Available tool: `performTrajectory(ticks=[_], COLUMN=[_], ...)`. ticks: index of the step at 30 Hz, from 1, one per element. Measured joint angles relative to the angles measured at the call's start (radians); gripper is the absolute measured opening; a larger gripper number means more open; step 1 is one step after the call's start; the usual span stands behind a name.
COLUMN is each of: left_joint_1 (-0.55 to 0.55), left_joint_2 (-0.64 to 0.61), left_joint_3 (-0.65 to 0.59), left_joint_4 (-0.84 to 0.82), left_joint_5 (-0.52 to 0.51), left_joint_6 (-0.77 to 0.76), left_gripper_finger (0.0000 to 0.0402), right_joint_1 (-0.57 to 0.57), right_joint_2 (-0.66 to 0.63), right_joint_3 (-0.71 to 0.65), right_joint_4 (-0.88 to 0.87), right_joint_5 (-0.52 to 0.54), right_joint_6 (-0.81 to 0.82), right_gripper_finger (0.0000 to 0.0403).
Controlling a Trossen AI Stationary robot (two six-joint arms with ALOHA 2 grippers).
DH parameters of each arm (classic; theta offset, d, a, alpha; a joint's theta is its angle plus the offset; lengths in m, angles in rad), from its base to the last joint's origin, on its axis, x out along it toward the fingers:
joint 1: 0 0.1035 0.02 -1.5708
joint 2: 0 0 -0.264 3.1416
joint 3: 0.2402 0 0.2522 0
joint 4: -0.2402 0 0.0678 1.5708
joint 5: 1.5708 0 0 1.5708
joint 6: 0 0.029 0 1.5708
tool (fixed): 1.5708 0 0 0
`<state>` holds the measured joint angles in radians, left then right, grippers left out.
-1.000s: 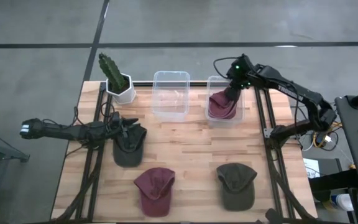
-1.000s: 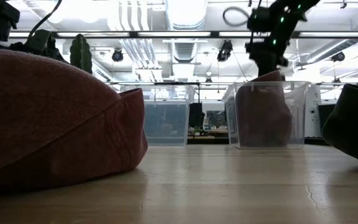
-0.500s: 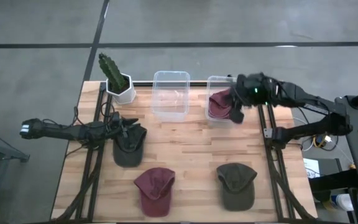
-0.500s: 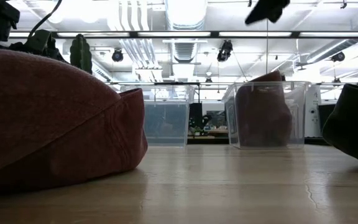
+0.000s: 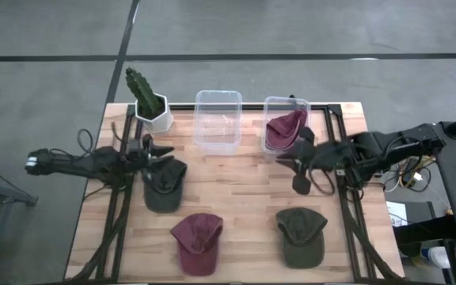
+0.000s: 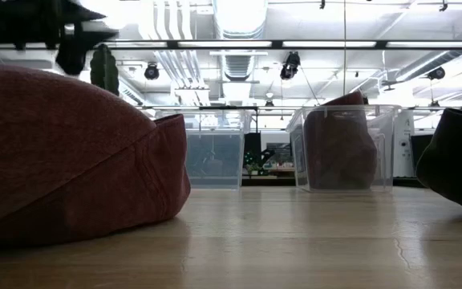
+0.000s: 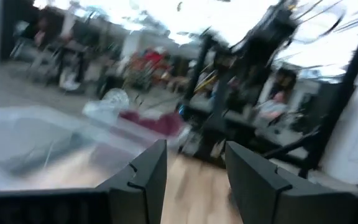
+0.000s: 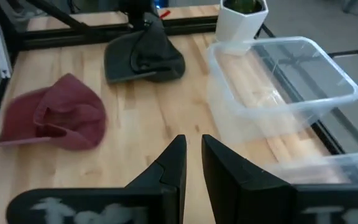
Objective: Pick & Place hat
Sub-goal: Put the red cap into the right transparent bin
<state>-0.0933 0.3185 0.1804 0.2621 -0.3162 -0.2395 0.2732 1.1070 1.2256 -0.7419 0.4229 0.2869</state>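
One maroon hat (image 5: pixel 285 131) already sits in the right-hand clear bin (image 5: pixel 286 104), slumped against its wall. Three hats remain on the wooden surface (image 5: pixel 240 178): a dark olive hat (image 5: pixel 165 185) at the left, a second maroon hat (image 5: pixel 196 242) at the front, and a green hat (image 5: pixel 301 236) at the front right.

We judge the step in hand to be a fresh pick. Our left pincer (image 5: pixel 158 153) hangs just at the back edge of the dark olive hat with its fingers parted and nothing between them. To do this well we should come down over the crown or the brim edge, pinch a good fold of cloth and lift clear before swinging toward a bin, since soft fabric can slip from a shallow bite.

Our right pincer (image 5: pixel 299 165) hovers over the surface just in front of the filled bin, fingers nearly together and holding nothing; the green hat lies nearest to it.

The empty middle bin (image 5: pixel 218 119) stands well open to the left arm's route. The potted cactus (image 5: pixel 147 99) in its white pot sits just behind the left pincer, beside that bin, so a lifted hat should swing wide of it. The black frame rails (image 5: pixel 115 206) run along both sides of the surface, close to the olive hat.
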Motion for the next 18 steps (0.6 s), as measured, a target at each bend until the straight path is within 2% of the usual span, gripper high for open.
performTrajectory(ticks=[3, 7, 13, 18], left_joint_1=[-0.018, -0.046, -0.11, -0.179], left_joint_2=[0.047, 0.148, 0.362, 0.52], left_joint_3=[0.122, 0.305, 0.557, 0.71], left_joint_4=[-0.086, -0.308, -0.666, -0.896], left_joint_5=[0.036, 0.044, 0.044, 0.063], left_joint_6=[0.057, 0.079, 0.021, -0.161], left_gripper_finger=[0.0155, 0.0155, 0.0155, 0.0155], right_joint_1=[0.053, 0.082, 0.076, 0.076], right_joint_2=[0.003, -0.026, -0.135, -0.248], right_joint_3=[-0.026, -0.081, -0.188, -0.281], right_joint_4=[-0.011, -0.012, -0.008, 0.048], right_joint_5=[0.104, 0.2, 0.21, 0.21], right_joint_6=[0.028, 0.055, 0.164, 0.187], right_gripper_finger=[0.0047, 0.0047, 0.0047, 0.0047])
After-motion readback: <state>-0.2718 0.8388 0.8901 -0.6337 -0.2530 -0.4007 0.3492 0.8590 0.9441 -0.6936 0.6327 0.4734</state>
